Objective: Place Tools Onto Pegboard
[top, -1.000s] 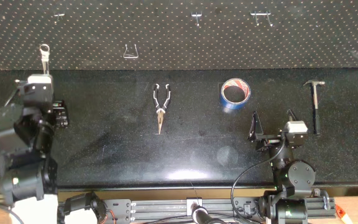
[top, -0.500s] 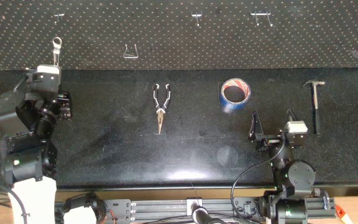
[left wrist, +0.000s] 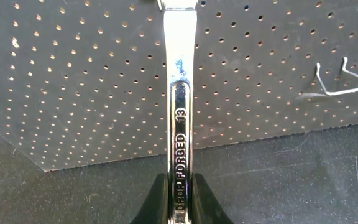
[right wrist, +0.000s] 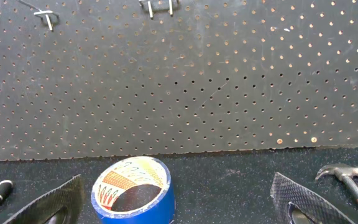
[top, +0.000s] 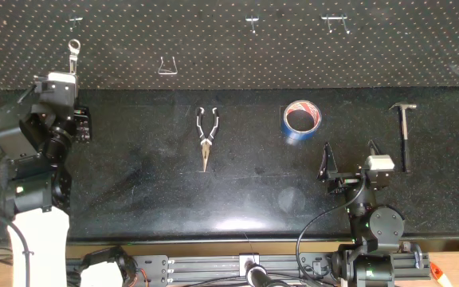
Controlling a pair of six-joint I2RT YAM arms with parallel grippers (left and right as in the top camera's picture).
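My left gripper [top: 63,82] is shut on a chrome wrench [top: 73,56], held upright against the pegboard [top: 213,48] at its left side. The wrench's ring end sits a little below a small wire hook [top: 76,21]. In the left wrist view the wrench shaft [left wrist: 180,93] rises from between the dark fingers [left wrist: 156,200] across the perforated board. On the black table lie pliers [top: 206,135], a blue tape roll [top: 301,119] and a hammer [top: 404,131]. My right gripper [top: 347,158] stands open in front of the tape [right wrist: 132,190], holding nothing.
A wide wire hook [top: 166,65] hangs on the board to the right of the wrench, also seen as the wire hook [left wrist: 344,78] from the left wrist. Two more hooks [top: 252,21] [top: 335,22] sit along the board's upper edge.
The left arm has lifted the wrench up the board and slightly right, bringing its ring end closer to the top-left hook. The right arm has not moved.
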